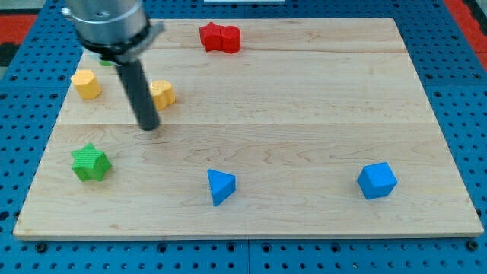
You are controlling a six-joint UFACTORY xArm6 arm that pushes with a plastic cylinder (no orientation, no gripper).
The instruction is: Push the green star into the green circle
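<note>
Leaning in from the view's top left, my rod slants down so my tip point(148, 127) rests on the pale wooden bench point(304, 114), grasping nothing, just beside a yellow block point(163, 93). Well below it, toward the view's bottom left, sits the green star point(90, 162), matte and knobbly.

Red point(220, 37), yellow point(87, 84), blue blocks point(377, 180)

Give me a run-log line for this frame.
tip above-right of green star, apart | green circle mostly hidden behind arm | push not started
</note>
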